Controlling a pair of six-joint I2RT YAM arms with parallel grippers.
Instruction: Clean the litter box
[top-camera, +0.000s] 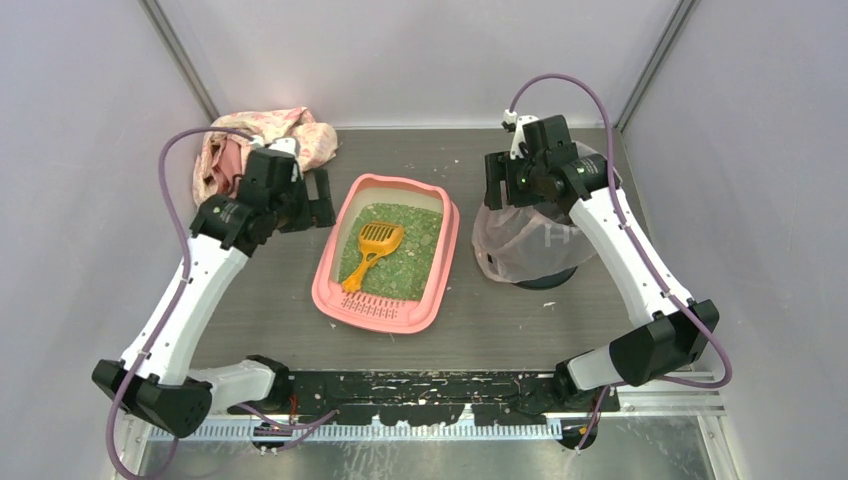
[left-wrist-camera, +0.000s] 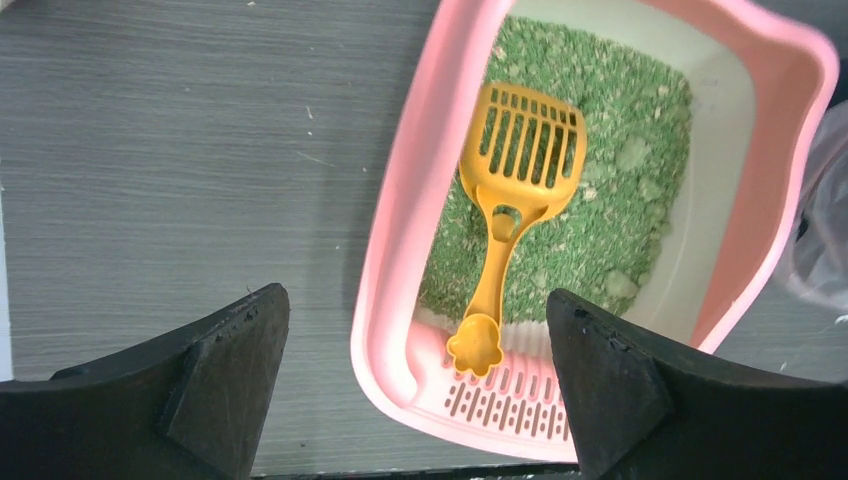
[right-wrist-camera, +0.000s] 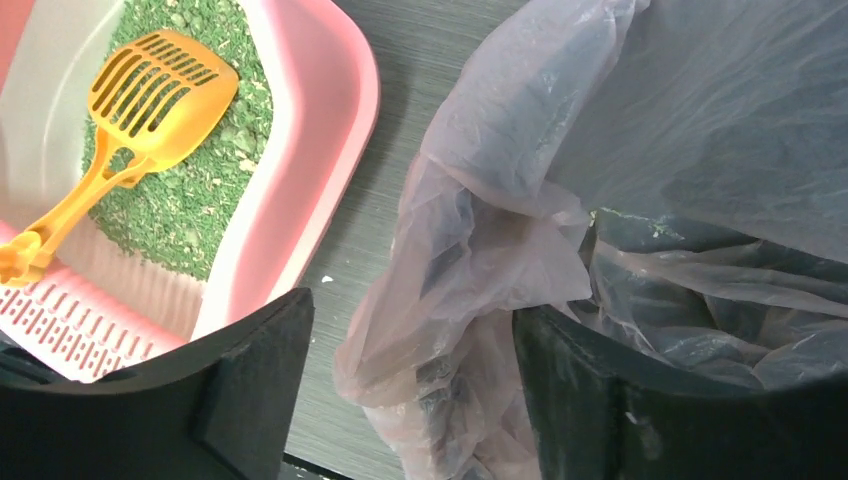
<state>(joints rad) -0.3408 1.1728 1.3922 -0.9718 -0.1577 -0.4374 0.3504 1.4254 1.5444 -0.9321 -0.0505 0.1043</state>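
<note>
Hovering, spread and empty: left pincer (left-wrist-camera: 412, 330) beside the litter box (top-camera: 335, 290) sitting mid-frame on the desk (top-camera: 250, 320), right pincer (right-wrist-camera: 412, 320) over the lined bin (top-camera: 510, 245). Risking granules (top-camera: 410, 260) spilling through an off-centre pinch tilting the scoop (top-camera: 372, 248).

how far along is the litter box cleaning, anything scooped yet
Done: little that shows; the bag-lined bin seems to hold only a few specks. In hand: nothing; the left gripper and right gripper are both open and empty, and the orange scoop lies in the litter box. Left: clumps sit in the green granules, to be scooped and binned.
</note>
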